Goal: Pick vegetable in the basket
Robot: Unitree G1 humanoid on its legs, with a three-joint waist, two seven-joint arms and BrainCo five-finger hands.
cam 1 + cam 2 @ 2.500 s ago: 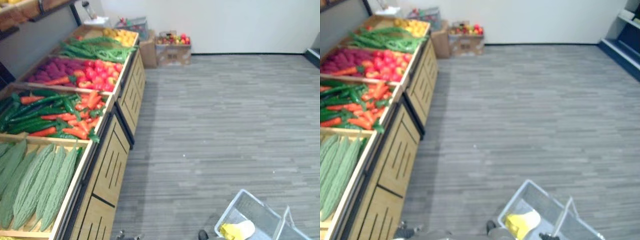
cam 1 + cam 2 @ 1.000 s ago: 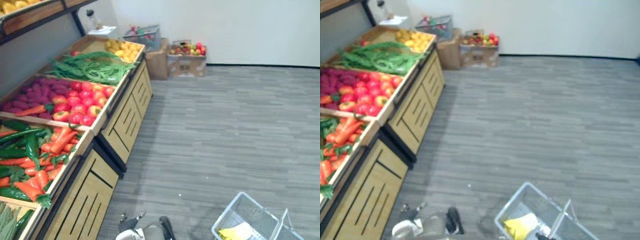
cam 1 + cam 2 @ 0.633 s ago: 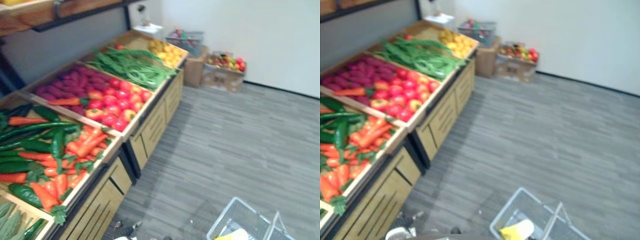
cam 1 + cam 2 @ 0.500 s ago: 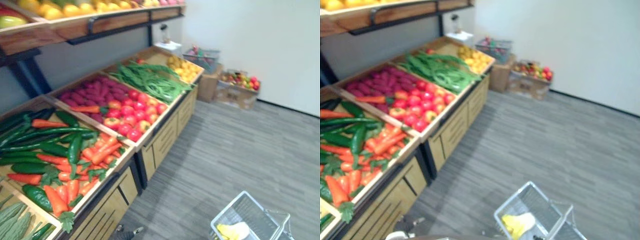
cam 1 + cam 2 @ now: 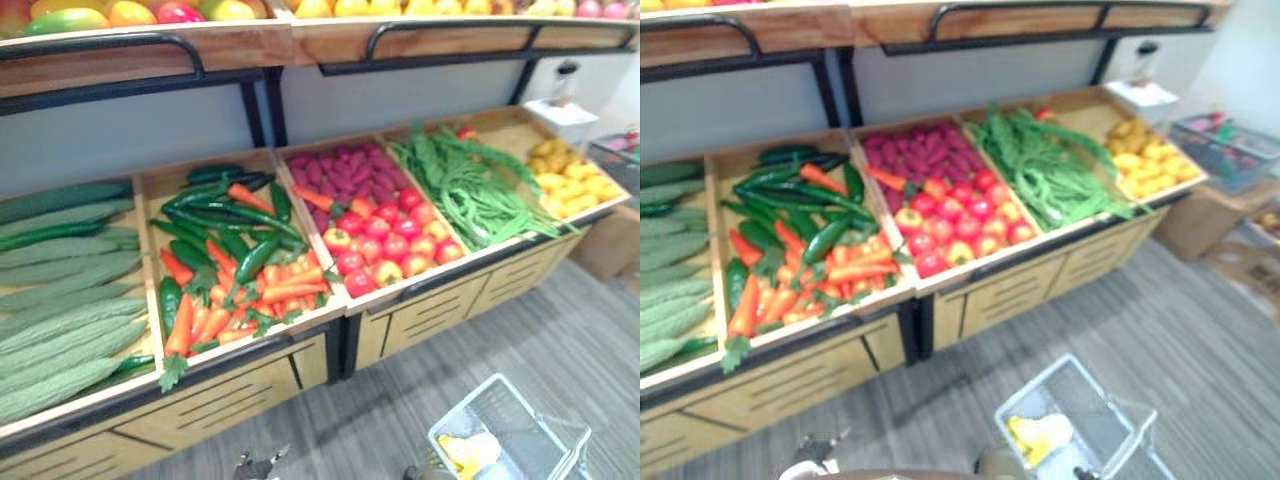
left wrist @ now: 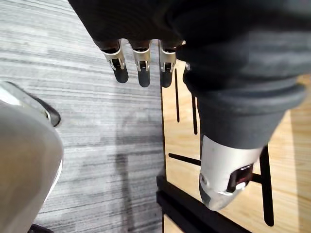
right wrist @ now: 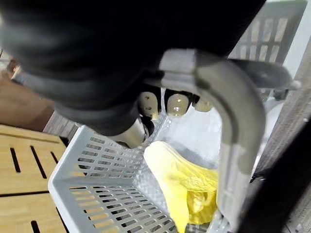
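On my far left, the first wooden bin holds pale bitter gourds [image 5: 60, 340], with darker green cucumbers [image 5: 60, 200] along its far edge. The next bin to the right mixes carrots [image 5: 270, 290] with long green peppers [image 5: 215, 215]. Right of that, purple sweet potatoes [image 5: 340, 170] lie at the far side of a bin and red tomatoes [image 5: 385, 245] at the near side. Then comes a heap of green beans [image 5: 470, 190], and the last bin holds yellow fruit [image 5: 565, 175]. An upper shelf [image 5: 200, 45] runs above the whole stand and carries more fruit.

My left hand [image 6: 141, 68] hangs over the grey floor [image 5: 560, 340] just beside the stand's wooden front. Its fingers are straight and slightly apart, and it holds nothing.

Near me on the right, the grey plastic basket [image 5: 458, 410] sits low, in front of the stand and apart from it. A yellow piece of produce [image 5: 460, 452] lies inside, against the near left wall; I cannot tell what kind it is. My right hand [image 7: 170, 104] has its fingers curled round the basket's handle [image 7: 233, 121], and the yellow piece shows directly below them in the wrist view. At the far right edge, a cardboard box [image 5: 612, 240] stands on the floor past the end of the stand.
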